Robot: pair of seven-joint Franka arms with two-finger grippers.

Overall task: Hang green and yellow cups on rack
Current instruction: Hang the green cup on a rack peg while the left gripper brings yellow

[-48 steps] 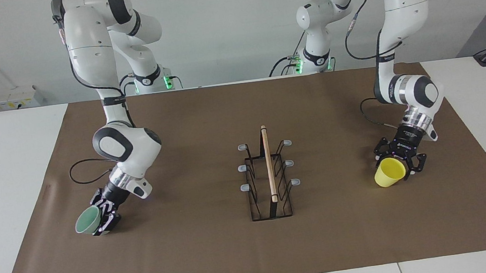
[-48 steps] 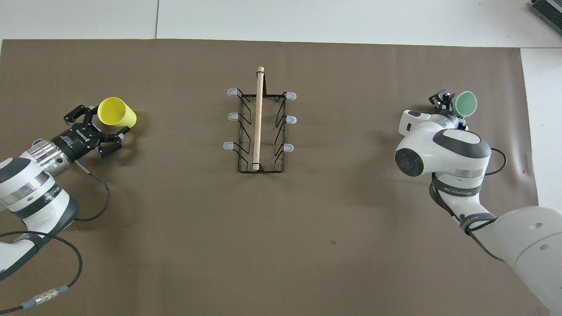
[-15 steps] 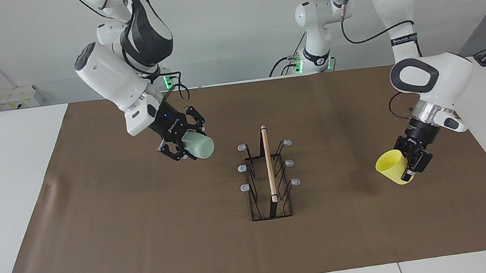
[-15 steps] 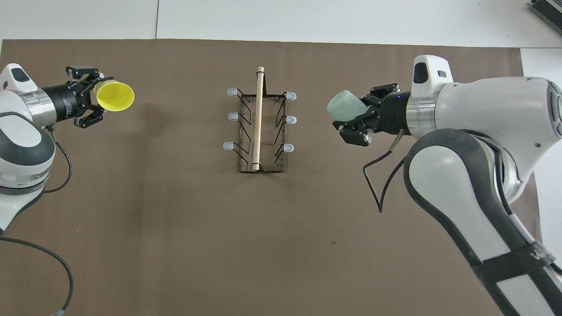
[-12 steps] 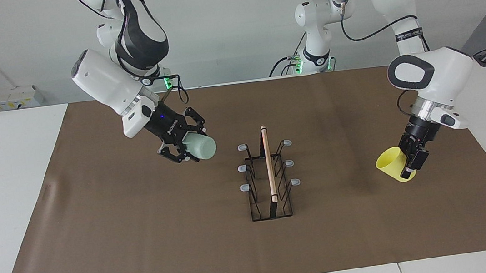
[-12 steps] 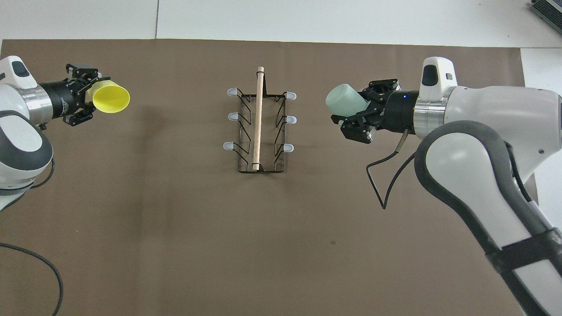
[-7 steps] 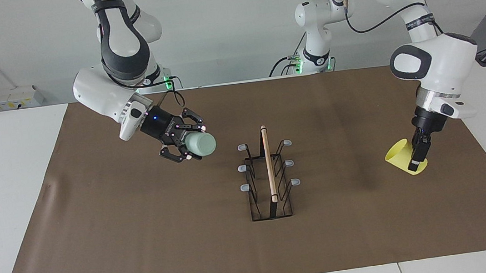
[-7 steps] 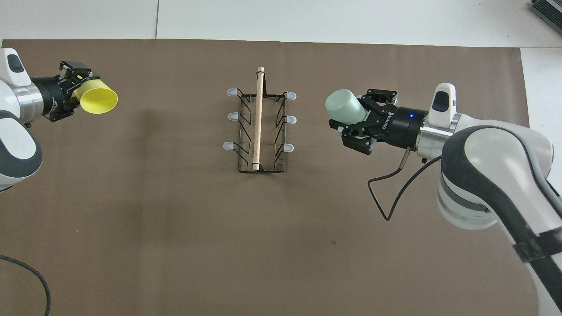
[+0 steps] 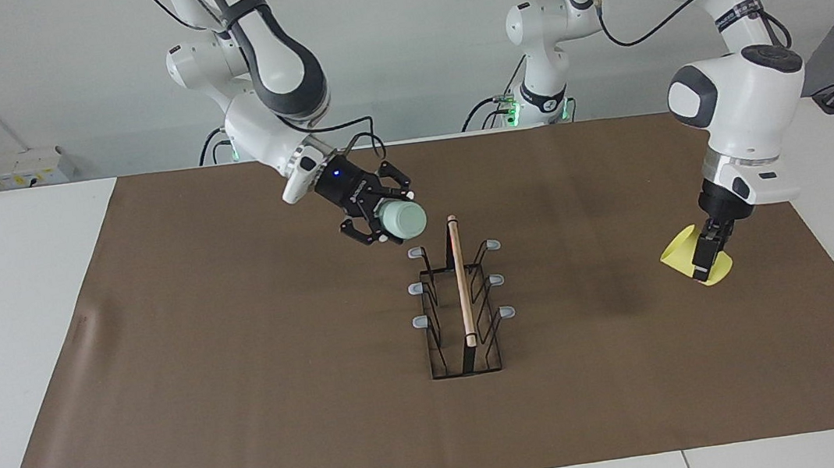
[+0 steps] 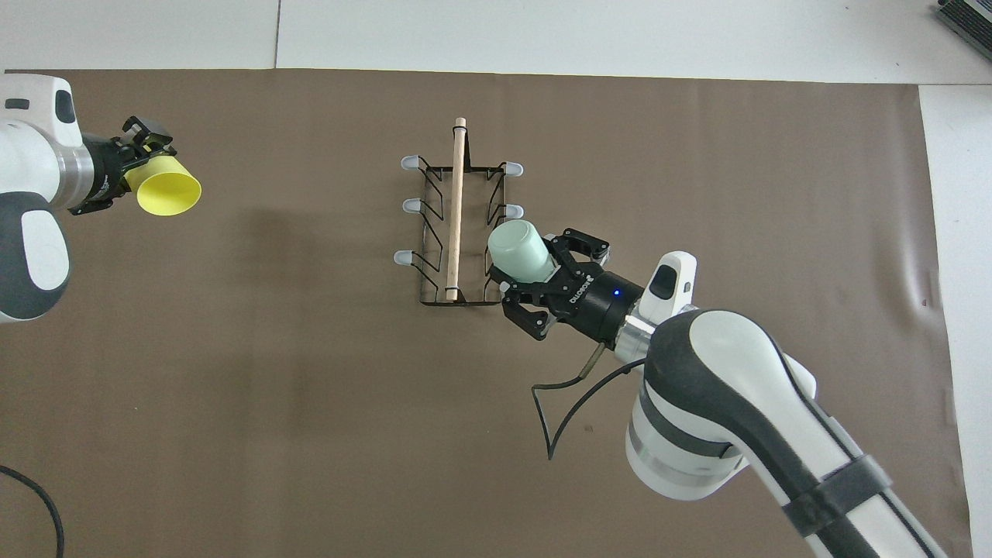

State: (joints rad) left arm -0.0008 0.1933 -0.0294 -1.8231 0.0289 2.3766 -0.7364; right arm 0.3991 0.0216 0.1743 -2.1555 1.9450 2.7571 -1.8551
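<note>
The right gripper (image 9: 382, 221) is clamped on the green cup (image 9: 401, 221), held in the air above the rack (image 9: 461, 300) at its end nearest the robots, base foremost. Well away from the rack toward the left arm's end, the left gripper (image 9: 708, 256) grips the yellow cup (image 9: 680, 254) above the mat.

light: bright, even | shadows: soft, faint | focus: sharp | glare: none

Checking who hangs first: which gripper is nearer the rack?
Right. The right gripper, shut on the green cup, hangs beside the rack at its robot-side end. The left gripper, holding the yellow cup, is toward its own table end.
</note>
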